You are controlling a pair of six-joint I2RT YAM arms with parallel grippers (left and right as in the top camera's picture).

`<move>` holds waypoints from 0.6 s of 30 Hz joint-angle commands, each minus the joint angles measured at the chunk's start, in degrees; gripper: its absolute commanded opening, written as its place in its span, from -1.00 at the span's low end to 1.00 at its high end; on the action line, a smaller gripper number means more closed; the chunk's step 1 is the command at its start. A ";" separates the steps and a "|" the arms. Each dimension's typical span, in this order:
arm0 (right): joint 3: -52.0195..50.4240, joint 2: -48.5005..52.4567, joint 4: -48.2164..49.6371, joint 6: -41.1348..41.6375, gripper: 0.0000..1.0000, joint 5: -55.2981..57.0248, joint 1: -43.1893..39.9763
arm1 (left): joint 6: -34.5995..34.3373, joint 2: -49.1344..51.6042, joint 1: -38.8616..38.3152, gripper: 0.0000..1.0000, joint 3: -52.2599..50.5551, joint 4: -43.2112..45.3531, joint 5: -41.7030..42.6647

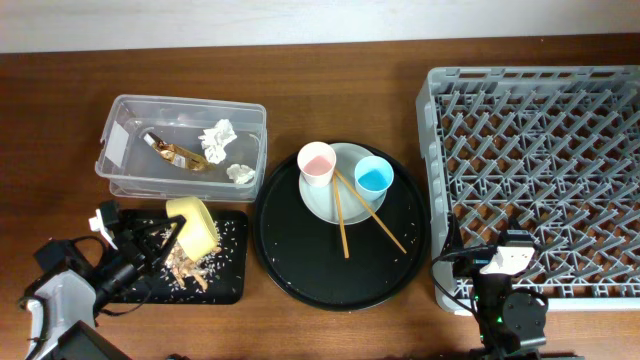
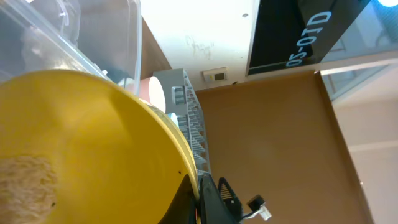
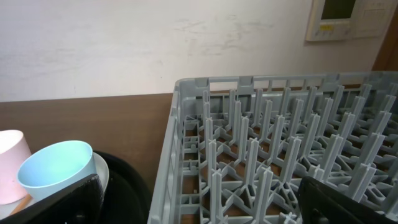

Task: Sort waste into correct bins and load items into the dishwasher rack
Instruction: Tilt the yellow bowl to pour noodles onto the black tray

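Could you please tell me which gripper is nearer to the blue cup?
Right. The right gripper sits open at the near-left corner of the rack, to the right of the blue cup. The left gripper is farther, across the round tray, shut on the yellow bowl.

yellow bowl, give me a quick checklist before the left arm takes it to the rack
1. Left gripper shut on the rim of the yellow bowl: ok.
2. Bowl emptied: not ok, a beige patch clings inside it.
3. Dumped scraps lie on the black tray: ok.
4. Dishwasher rack has free pegs: ok, nothing is loaded in it.
5. Right gripper out of the path: cannot tell; it is open, by the rack's near left corner.
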 commanded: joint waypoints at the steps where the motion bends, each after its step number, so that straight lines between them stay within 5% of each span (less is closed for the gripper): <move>1: -0.28 -0.22 -0.39 0.26 0.96 0.70 0.31 | -0.02 0.17 0.33 -1.00 -0.37 -1.01 2.38; 18: -0.28 -0.22 -0.39 0.26 0.97 0.70 0.31 | -0.85 0.17 0.04 -1.00 -0.37 -5.62 3.13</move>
